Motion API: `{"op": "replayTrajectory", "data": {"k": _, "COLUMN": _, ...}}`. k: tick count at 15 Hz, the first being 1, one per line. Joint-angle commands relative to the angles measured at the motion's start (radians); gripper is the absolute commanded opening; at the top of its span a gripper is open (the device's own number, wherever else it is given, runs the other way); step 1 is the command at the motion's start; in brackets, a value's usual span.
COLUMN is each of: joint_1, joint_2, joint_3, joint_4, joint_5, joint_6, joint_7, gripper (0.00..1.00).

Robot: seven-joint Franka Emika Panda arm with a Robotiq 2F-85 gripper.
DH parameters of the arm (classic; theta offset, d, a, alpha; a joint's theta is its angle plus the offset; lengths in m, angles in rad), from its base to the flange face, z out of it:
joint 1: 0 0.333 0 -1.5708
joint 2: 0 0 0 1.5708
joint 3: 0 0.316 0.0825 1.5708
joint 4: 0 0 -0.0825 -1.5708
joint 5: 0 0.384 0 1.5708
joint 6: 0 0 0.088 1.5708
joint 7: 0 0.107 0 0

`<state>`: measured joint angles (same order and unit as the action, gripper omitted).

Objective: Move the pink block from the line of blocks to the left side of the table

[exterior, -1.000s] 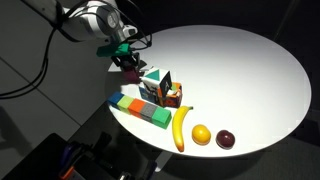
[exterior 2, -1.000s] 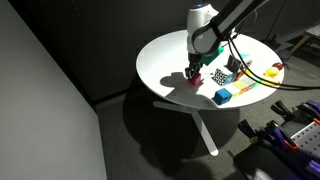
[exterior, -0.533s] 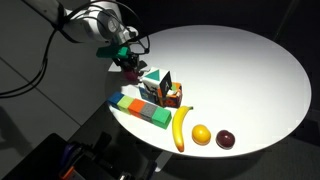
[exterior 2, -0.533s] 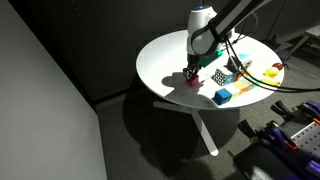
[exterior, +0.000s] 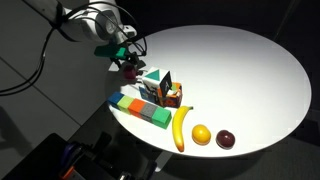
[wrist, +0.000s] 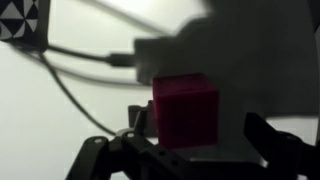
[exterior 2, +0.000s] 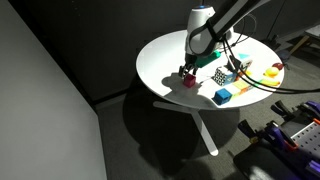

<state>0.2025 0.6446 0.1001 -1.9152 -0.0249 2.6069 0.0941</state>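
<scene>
The pink block (wrist: 185,108) sits on the white table (exterior: 230,60) near its edge, apart from the line of blocks (exterior: 140,110). It also shows in both exterior views (exterior: 130,71) (exterior 2: 188,81). My gripper (wrist: 205,135) hangs straight over it, pointing down, in both exterior views (exterior: 128,65) (exterior 2: 187,72). The jaws stand open astride the block. A clear gap separates the block from the right finger (wrist: 272,140), while the left finger (wrist: 140,122) is close beside it. The row of orange, blue and green blocks (exterior 2: 235,91) lies at the table's rim.
An upright cluster of white, teal and dark boxes (exterior: 158,87) stands just beyond the gripper. A banana (exterior: 181,128), a yellow-orange fruit (exterior: 201,134) and a dark red fruit (exterior: 226,139) lie past the row. Cables (wrist: 80,62) trail across the tabletop. The table edge (exterior 2: 150,85) is close.
The jaws have opened and let go of the pink block, which now rests on the table. The arm has hardly shifted.
</scene>
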Motion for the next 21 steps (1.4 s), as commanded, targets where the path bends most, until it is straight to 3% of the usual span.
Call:
{"op": "replayTrajectory", "data": {"k": 1, "joint_1": -0.019, "joint_2": -0.031, "joint_3": 0.023, "joint_4": -0.025, "joint_5": 0.018, "joint_6": 0.011, "joint_7": -0.034, "gripper": 1.00}}
{"op": "replayTrajectory", "data": {"k": 21, "joint_1": 0.018, "joint_2": -0.262, "joint_3": -0.017, "joint_4": -0.153, "joint_5": -0.083, "joint_6": -0.097, "joint_7": -0.008, "gripper": 1.00}}
